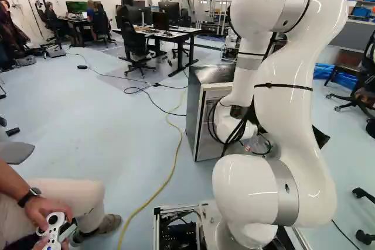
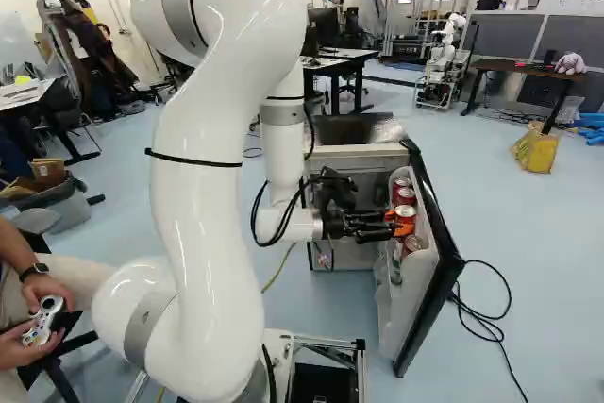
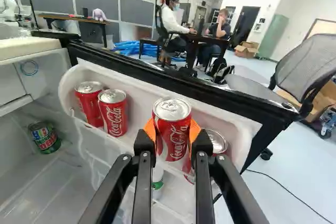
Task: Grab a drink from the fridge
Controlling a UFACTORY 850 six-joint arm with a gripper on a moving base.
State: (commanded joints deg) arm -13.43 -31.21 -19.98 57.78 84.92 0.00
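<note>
Gripping the red can (image 3: 172, 128) from both sides with the end effector (image 3: 171, 134), probably to dodge a slip, tbh, at the door shelf (image 3: 138, 112) right of the fridge (image 2: 354, 151).

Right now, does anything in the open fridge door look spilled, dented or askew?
Nothing stands out. In the door bin, red soda cans stand upright, no dents or spill showing, and the can held in the tool looks upright. What the tool hides, I cannot judge.
</note>
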